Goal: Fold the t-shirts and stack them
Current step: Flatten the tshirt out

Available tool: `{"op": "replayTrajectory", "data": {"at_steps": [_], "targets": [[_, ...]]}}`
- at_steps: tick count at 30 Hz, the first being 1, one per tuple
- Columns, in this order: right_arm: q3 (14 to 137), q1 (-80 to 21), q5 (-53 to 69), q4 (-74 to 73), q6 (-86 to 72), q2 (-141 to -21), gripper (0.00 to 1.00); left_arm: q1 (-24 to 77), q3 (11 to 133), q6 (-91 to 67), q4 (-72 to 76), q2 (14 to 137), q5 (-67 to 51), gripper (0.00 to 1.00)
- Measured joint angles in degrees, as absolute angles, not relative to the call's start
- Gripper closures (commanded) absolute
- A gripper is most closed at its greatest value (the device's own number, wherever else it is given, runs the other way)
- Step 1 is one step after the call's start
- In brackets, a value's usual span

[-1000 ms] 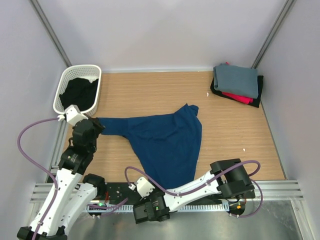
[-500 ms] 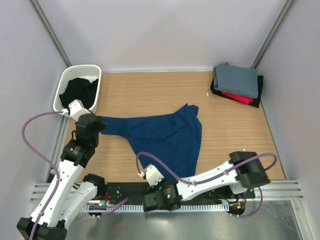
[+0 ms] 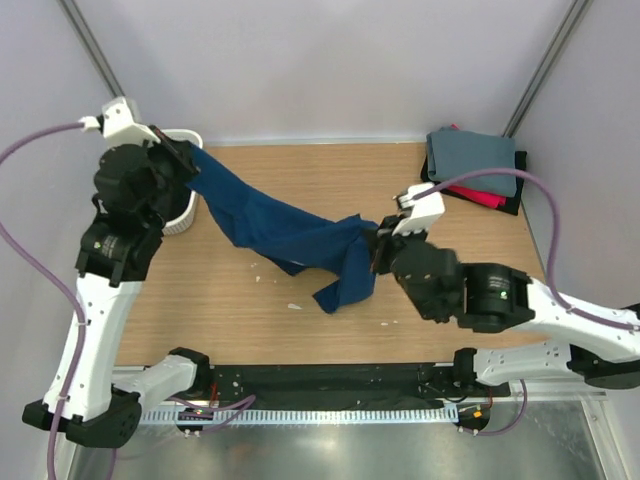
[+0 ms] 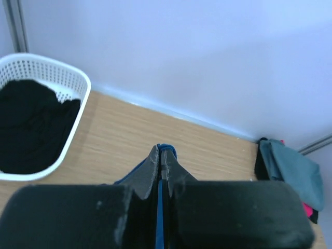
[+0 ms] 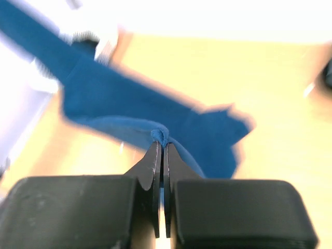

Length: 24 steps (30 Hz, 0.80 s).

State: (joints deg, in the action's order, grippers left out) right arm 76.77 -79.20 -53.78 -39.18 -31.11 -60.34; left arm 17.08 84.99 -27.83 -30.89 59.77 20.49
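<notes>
Navy t-shirt hung stretched above the tabletop between both arms; left gripper pinched one end beside the white basket; right gripper pinched the other end, jaws pressed on cloth; folded stack sat in the far right corner.

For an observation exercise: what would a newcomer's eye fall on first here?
A navy blue cloth t-shirt hangs stretched over the wooden table between the left gripper by the white plastic basket and the right gripper at mid-table. A folded stack of grey, red and black shirts sits in the far right corner.
</notes>
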Motion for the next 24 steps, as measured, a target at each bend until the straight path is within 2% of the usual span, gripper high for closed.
{"op": "replayTrajectory", "data": {"at_steps": [5,13,19,24], "targets": [[84.8,-75.1,-58.9,-32.1,-16.4,-59.4,0.99,17.1,98.4,-23.2,-33.7,62.0,19.2,1.0],[100.8,-69.1,-63.3,-26.1,-2.7,-67.3,0.99,17.1,112.6,-16.0,-40.0,63.8,19.4,1.0],[111.4,-58.8,-58.2,-26.9,0.8,-79.9,0.99,17.1,123.8,-13.4,-43.2,68.1,17.9,1.0],[118.6,-46.0,-47.9,-29.7,0.9,-90.5,0.99,17.1,125.7,-11.9,-44.1,70.8,17.8,1.0]]}}
